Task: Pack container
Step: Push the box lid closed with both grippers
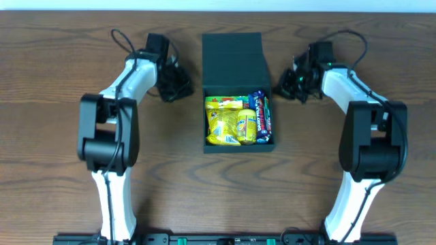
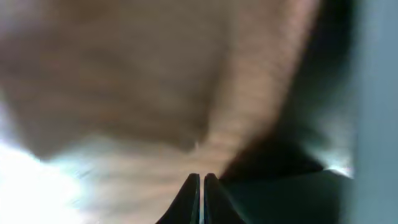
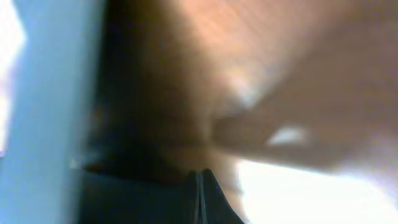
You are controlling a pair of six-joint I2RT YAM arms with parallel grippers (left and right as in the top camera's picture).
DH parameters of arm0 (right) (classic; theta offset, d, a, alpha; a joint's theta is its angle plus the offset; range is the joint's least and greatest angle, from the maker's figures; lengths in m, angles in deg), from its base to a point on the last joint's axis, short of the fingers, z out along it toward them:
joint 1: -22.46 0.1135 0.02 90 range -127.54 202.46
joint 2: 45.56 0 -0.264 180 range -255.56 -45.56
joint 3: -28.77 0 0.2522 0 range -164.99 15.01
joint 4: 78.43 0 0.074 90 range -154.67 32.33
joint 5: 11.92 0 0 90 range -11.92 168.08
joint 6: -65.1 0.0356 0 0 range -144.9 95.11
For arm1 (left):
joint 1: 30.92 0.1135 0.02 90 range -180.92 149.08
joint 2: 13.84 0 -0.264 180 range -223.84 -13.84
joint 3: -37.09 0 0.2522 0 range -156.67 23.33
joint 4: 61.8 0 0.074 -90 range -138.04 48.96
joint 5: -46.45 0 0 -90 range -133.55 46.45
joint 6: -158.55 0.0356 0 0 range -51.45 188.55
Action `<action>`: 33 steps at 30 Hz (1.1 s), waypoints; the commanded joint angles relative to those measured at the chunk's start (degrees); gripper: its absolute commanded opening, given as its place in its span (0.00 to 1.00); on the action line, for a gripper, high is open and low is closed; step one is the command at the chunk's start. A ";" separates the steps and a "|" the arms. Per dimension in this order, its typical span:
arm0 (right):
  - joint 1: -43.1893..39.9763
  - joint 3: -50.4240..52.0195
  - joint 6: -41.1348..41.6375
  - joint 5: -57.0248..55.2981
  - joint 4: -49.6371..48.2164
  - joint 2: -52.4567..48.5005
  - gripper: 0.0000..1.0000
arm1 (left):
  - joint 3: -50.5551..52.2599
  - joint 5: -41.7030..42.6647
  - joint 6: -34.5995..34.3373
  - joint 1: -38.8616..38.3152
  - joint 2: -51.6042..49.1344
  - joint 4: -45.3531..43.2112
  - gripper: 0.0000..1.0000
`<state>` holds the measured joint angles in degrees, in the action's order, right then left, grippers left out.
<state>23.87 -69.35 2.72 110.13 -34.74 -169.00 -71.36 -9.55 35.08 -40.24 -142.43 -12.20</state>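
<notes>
Both arms sit highest under the overhead camera: left arm [image 1: 112, 129], right arm [image 1: 371, 133], each reaching toward the far edge of the worktop [image 1: 54, 184].

Container [image 1: 238, 148] is at worktop centre, open. Its lid [image 1: 234, 61] is flapped back toward the far edge. Box plus lid make one long shape running near-to-far, and the hinge line runs left-right.

Box looks full: yellow packets [image 1: 228, 124] on the left, blue packets [image 1: 262, 116] along the right wall. Packing reads as done, closing as not yet done.

Left gripper [image 1: 174, 85] is just beside the lid's left edge and right gripper [image 1: 289, 82] just beside its right edge, both about level with the hinge. Neither is clearly nearer.

Both wrist views are blurred, but the left gripper [image 2: 200, 182] and right gripper [image 3: 200, 177] each show fingers pressed together with nothing between them.

Likely next move: swing the lid toward the near edge, over the packets. The lid lies inward from each gripper.
</notes>
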 commanded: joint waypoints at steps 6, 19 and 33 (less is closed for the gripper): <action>0.22 -3.45 3.17 13.25 -9.18 -4.55 0.01 | -11.63 9.57 -4.04 -1.57 -8.26 -0.70 0.06; -0.37 -3.48 -3.56 30.60 -17.66 -3.63 0.01 | -18.29 16.59 8.41 -1.20 -6.97 2.49 0.05; 0.09 -3.50 -22.58 21.27 2.08 13.97 0.01 | -22.60 9.49 26.56 -1.73 8.98 20.57 0.06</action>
<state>22.97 -72.26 -12.97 133.50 -35.00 -159.84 -92.15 1.37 56.36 -41.53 -137.49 6.92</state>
